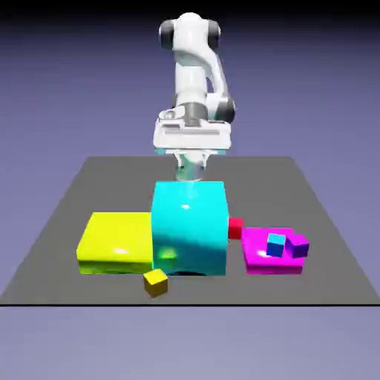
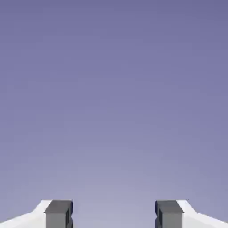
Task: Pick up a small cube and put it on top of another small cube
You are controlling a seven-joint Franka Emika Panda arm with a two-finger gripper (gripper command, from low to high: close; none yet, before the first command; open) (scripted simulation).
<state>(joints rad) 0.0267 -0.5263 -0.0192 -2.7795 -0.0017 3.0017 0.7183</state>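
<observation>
The white gripper [image 2: 114,213] is spread open, with its two grey finger tips wide apart and nothing between them. The hand view shows only those tips and a plain blue-violet background. In the exterior view, the white robot arm [image 1: 191,82] is behind a big, shiny cyan block [image 1: 189,230]. That block is the tallest thing on the dark grey tabletop [image 1: 119,185]. It stands in the way, between the arm and the tiny plain yellow cube [image 1: 156,282]. The tiny yellow cube is at the near side of the big block, by its bottom corner toward the exterior view's left. It looks a bit turned.

A wide, flat, shiny yellow slab [image 1: 115,241] is beside the big block, on the exterior view's left. On the other side, a small red cube [image 1: 235,228] shows next to the big block. Farther to the exterior view's right is a flat magenta slab [image 1: 260,260]. A small blue cube [image 1: 275,245] and a small purple cube [image 1: 297,246] show in front of part of it or on it; which one is hard to tell.
</observation>
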